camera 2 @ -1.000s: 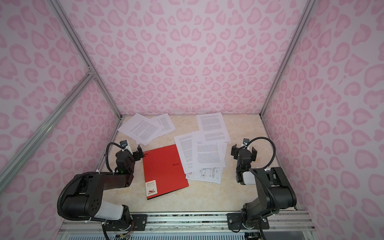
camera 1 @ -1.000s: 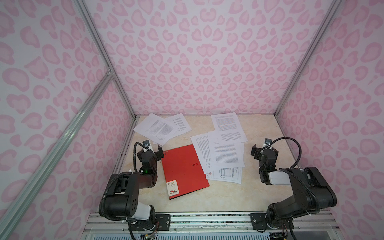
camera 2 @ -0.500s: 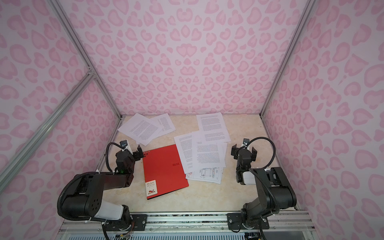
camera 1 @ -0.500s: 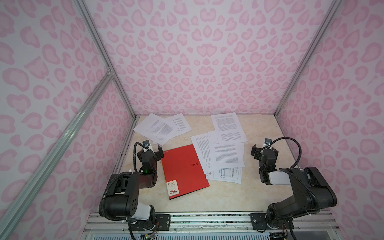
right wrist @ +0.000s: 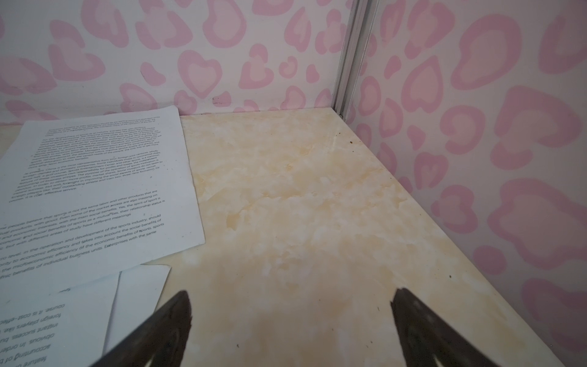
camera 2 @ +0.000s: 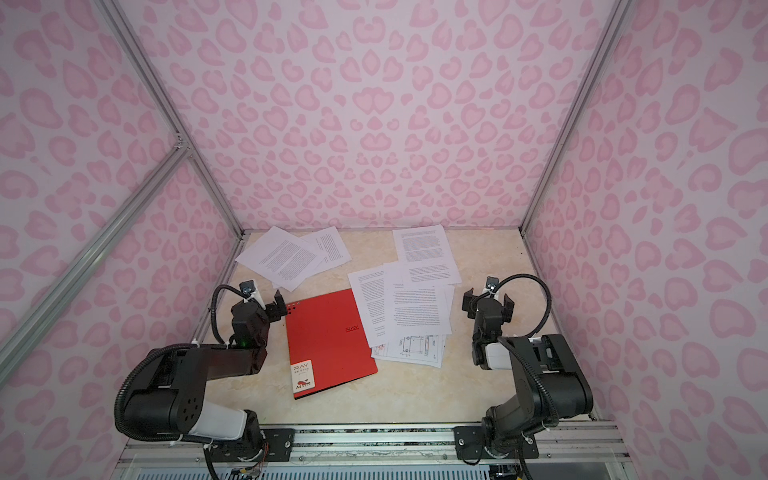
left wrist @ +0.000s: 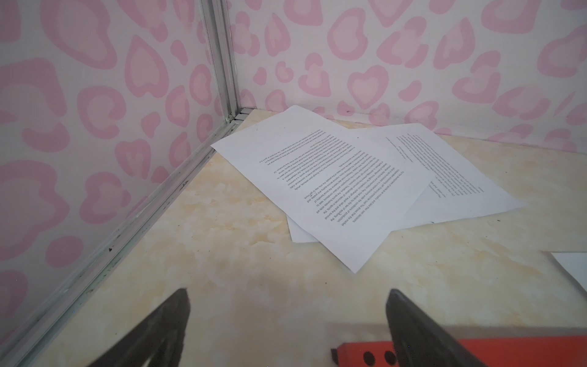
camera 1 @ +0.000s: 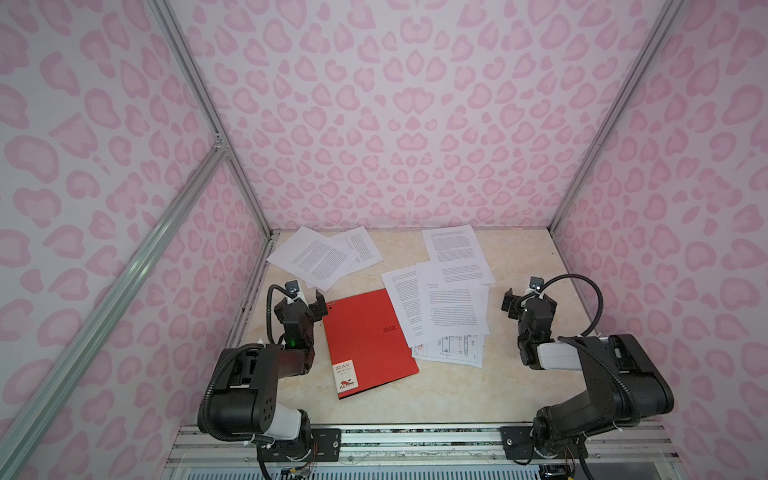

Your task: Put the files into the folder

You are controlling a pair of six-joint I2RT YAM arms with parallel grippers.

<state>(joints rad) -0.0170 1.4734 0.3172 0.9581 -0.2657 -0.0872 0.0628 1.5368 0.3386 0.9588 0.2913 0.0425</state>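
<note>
Folder (camera 1: 365, 345) closed in top view; left wrist: corner only.

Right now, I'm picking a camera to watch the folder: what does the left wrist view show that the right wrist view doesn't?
Only the left wrist view: the red folder, at its punched corner, and two overlapping sheets near a wall corner. Only the right wrist view: a text sheet whose edge lies on other sheets. Both: an open, empty gripper (left gripper, right gripper) above the marbled table.
</note>
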